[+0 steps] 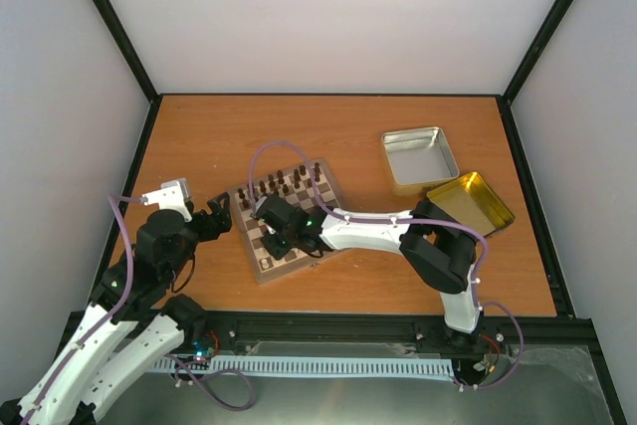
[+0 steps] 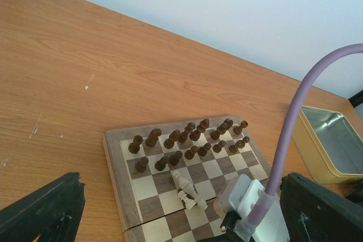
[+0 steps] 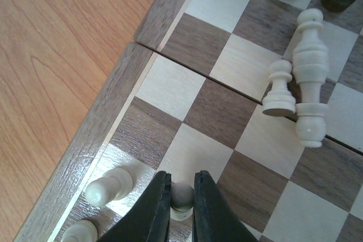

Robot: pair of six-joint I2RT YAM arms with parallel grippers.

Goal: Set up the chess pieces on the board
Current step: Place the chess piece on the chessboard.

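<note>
at the right wrist view's bottom edge the right gripper [image 3: 181, 178] clamps a pale pawn [image 3: 181, 198], base hidden, near the board [image 3: 96, 128] rim; open table [image 3: 57, 55] lies left. left gripper [image 1: 221, 214] gapes wide.

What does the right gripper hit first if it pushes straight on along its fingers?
The board. The right gripper is shut on a pale pawn and points down at a square one in from the edge, so the pawn's base lands there first; it may already be touching. The neighbouring pawn stands off that line.
</note>
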